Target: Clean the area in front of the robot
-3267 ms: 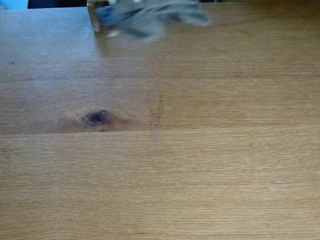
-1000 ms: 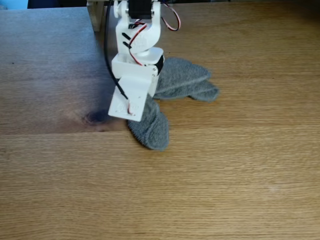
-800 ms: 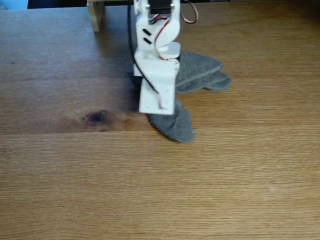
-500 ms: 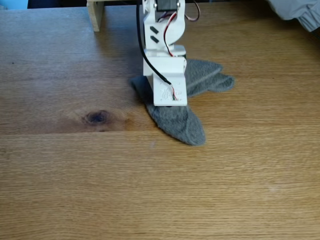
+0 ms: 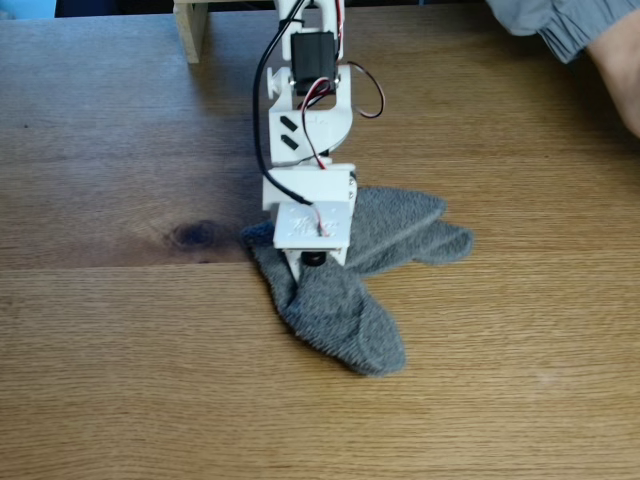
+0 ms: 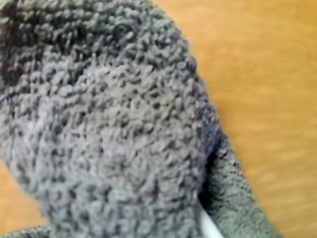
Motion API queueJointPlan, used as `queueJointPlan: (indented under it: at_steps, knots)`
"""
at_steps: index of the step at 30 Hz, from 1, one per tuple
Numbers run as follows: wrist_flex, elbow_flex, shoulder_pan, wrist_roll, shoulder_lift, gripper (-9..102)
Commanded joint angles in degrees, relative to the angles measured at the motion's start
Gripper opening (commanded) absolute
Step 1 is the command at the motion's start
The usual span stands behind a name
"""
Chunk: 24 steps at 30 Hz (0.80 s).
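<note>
Your gripper (image 5: 314,258) sits down on the grey cloth (image 5: 340,300); grip unreadable; bare oak tabletop (image 5: 480,400) lies toward the camera, cloth's long lobe pointing there.

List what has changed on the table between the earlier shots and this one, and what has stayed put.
In the fixed view the white arm has swung in from the far edge, dragging the grey cloth across the oak tabletop, first rightward and then toward the camera. A sleeve has entered at the upper right. The gripper's grip is hidden under the arm. The dark knot and the wooden block stayed in place.
</note>
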Motion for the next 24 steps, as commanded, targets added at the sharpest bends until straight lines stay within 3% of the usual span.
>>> queueJointPlan:
  at_steps: [1,7,12,18,21,24]
  knots:
    - [13.7,-10.5,8.3,3.7,1.1,0]
    - [43.9,-4.5,7.7,9.5,13.0,0]
    - [51.9,9.8,1.2,11.0,27.1,0]
    - [48.5,31.4,-7.7,11.5,42.9,0]
    - [40.2,40.2,-10.5,12.6,45.7,0]
    - [26.4,46.5,-11.3,15.5,42.3,0]
